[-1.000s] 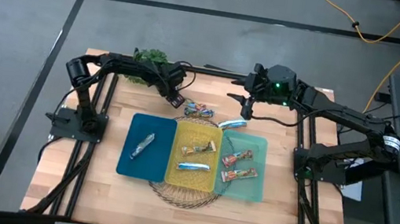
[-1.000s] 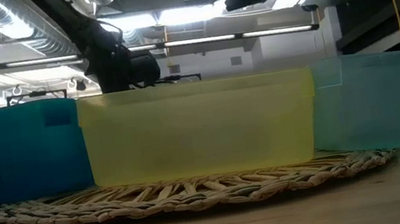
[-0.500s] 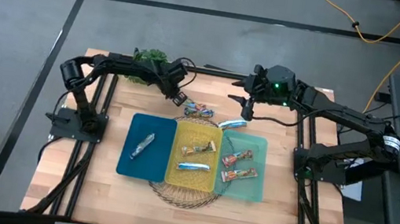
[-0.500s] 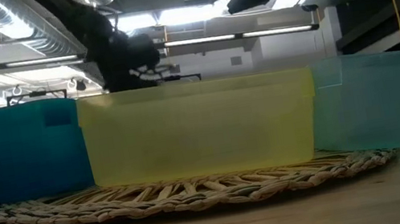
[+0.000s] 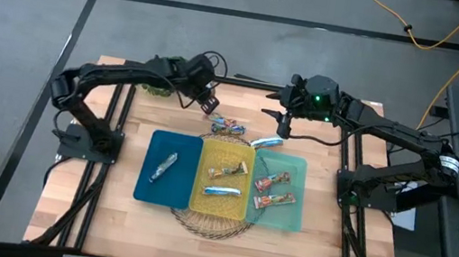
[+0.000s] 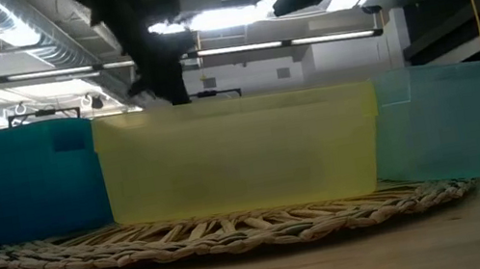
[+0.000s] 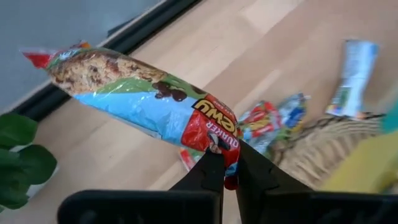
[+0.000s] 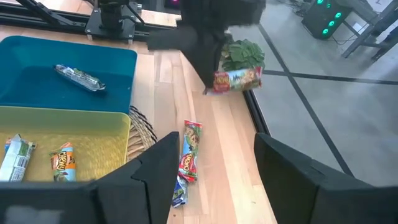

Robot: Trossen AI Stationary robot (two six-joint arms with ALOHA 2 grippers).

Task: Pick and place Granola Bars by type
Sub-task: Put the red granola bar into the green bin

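Note:
My left gripper (image 5: 207, 101) hovers above the table's far side, left of centre, shut on a blue, red and brown granola bar (image 7: 143, 99). My right gripper (image 5: 277, 125) is open above the far side right of centre and touches nothing. Two colourful bars (image 5: 228, 127) and a blue-white bar (image 5: 266, 140) lie flat on the table behind the trays. The blue tray (image 5: 147, 191) holds a silvery bar (image 5: 163, 166). The yellow tray (image 5: 240, 210) holds two bars and the teal tray (image 5: 301, 168) holds two red-orange ones. My left gripper pinches the bar by its red wrapper end (image 7: 217, 146) between the two fingertips (image 7: 208, 171). The bar is lifted clear of the table and sticks out lengthwise beyond the fingers, its other end (image 7: 43, 59) free in the air.
The three trays sit side by side on a woven mat (image 5: 213, 226) at the table's middle. A green plant (image 8: 242, 53) stands at the far edge behind the left arm. Bare wood lies near and to both sides of the trays.
My left gripper has risen from near the table surface, carrying the bar up clear of the wood; its arm has lifted and folded back. The right arm has kept still.

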